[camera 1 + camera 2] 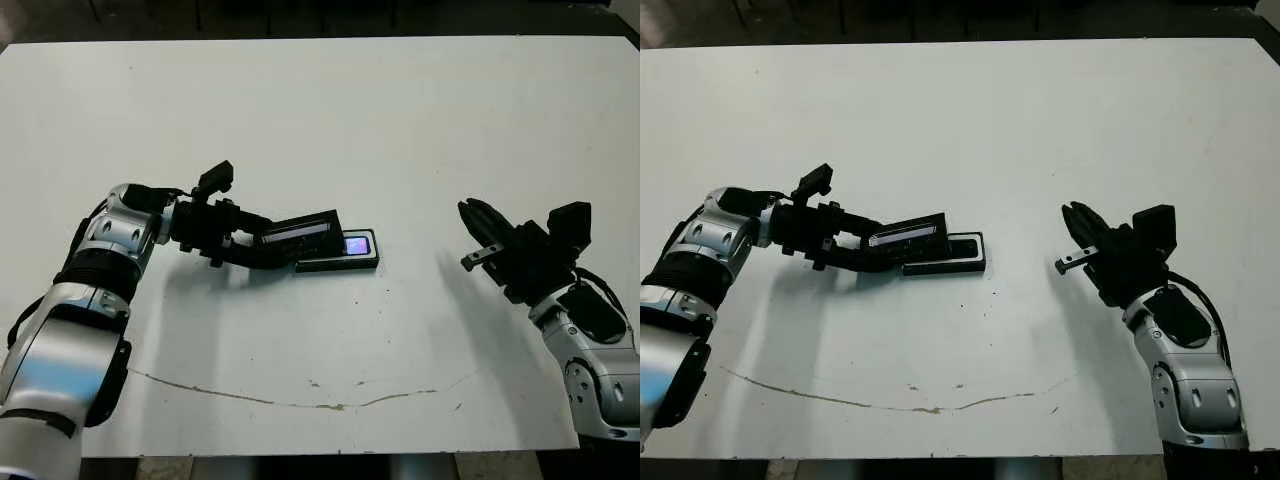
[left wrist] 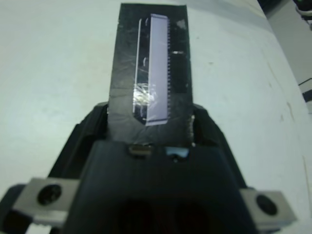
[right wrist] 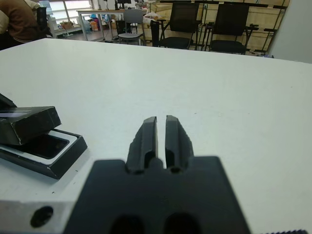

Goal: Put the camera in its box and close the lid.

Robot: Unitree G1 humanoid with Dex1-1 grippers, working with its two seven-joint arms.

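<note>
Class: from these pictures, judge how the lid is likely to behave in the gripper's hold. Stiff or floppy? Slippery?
The lid, clamped at one end by the left gripper, juts out tilted over the box without sagging, so it is probably stiff and light. Its shiny window strip looks smooth, so it might slip.
</note>
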